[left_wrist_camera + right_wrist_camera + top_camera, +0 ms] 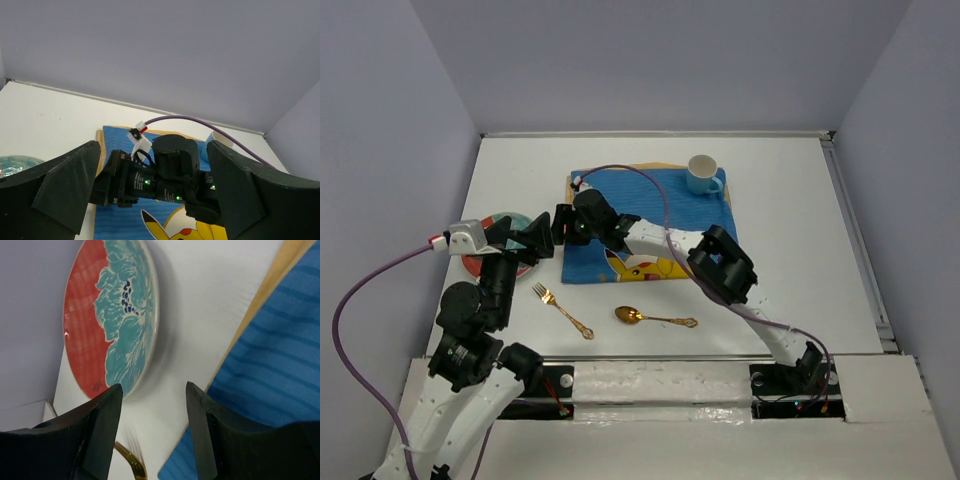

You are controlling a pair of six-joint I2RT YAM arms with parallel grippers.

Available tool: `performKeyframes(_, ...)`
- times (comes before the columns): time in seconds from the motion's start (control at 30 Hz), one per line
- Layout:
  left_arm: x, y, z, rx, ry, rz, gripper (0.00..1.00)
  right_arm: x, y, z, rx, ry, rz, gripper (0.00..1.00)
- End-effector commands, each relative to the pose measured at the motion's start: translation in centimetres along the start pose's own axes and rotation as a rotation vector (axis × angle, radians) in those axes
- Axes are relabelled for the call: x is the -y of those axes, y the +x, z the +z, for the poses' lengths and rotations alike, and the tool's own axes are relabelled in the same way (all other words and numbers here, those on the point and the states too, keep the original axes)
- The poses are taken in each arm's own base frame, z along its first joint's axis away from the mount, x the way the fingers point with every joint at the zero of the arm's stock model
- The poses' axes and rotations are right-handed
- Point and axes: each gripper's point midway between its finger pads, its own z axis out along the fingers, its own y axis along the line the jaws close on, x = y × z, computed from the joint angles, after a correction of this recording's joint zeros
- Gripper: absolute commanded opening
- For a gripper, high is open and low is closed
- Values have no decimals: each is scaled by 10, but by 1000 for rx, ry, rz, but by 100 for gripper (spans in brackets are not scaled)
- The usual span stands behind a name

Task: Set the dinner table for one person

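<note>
The white dinner table [800,250] carries a blue cartoon placemat [660,200] in the middle. A pale mug [703,174] stands on its far right corner. A red and teal plate [473,264] lies on the table left of the mat. It also shows in the right wrist view [112,315]. A gold fork [562,310] and gold spoon [650,318] lie near the front. My left gripper [525,240] is open and empty above the plate's right part. My right gripper [560,225] is open and empty at the mat's left edge, facing the left gripper.
Grey walls close in the table on three sides. The right arm stretches across the placemat [280,370]. The fork's tines [131,462] show below the right gripper [154,387]. The left wrist view shows the right arm's wrist between the left gripper's [152,150] fingers, and the mug [220,140] behind.
</note>
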Motion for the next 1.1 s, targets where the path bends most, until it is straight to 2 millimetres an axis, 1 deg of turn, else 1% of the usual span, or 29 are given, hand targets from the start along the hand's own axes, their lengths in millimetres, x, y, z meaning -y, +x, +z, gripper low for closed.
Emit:
performKeyframes(0.0,-2,-10,2,50,-13,-13,99,-41,-33,8,70,-110,78,59)
performKeyframes(0.03,-3,-10,2,50,-15,-13,99,-31,-25,14,53,-92,89,59)
performKeyframes(0.07,-2,-10,2,48,-11,-12,99,-34,-26,17,55,-104,97,59)
performKeyframes(0.1,-2,-10,2,48,-9,-13,99,-37,-17,22,33,-116,100,59)
performKeyframes(0.13,-1,-10,2,50,-7,-15,99,-34,-13,26,20,-111,115,59)
performKeyframes(0.17,-1,-11,2,51,-4,-16,99,-30,-6,34,1,-118,123,59)
performKeyframes(0.3,0,-12,0,55,3,-17,99,-24,7,46,-32,-129,162,59)
performKeyframes(0.43,4,-13,-2,56,29,-23,99,-22,14,52,-55,-141,190,56)
performKeyframes(0.47,4,-13,-2,55,32,-23,99,-27,19,53,-63,-150,186,56)
performKeyframes(0.6,6,-15,-4,62,45,-30,99,-25,24,58,-76,-158,205,52)
performKeyframes(0.63,7,-15,-4,61,46,-30,99,-21,29,61,-87,-155,213,50)
performKeyframes(0.7,8,-15,-5,61,52,-30,99,-23,33,62,-102,-171,217,46)
performKeyframes(0.87,8,-18,-7,69,58,-33,99,-19,46,68,-144,-193,236,40)
performKeyframes(0.93,8,-18,-7,71,57,-35,99,-22,49,67,-160,-219,236,37)
performKeyframes(0.97,9,-19,-7,73,61,-36,99,-23,52,68,-173,-232,240,32)
performKeyframes(1.07,9,-19,-8,72,62,-36,99,-25,54,68,-180,-252,246,28)
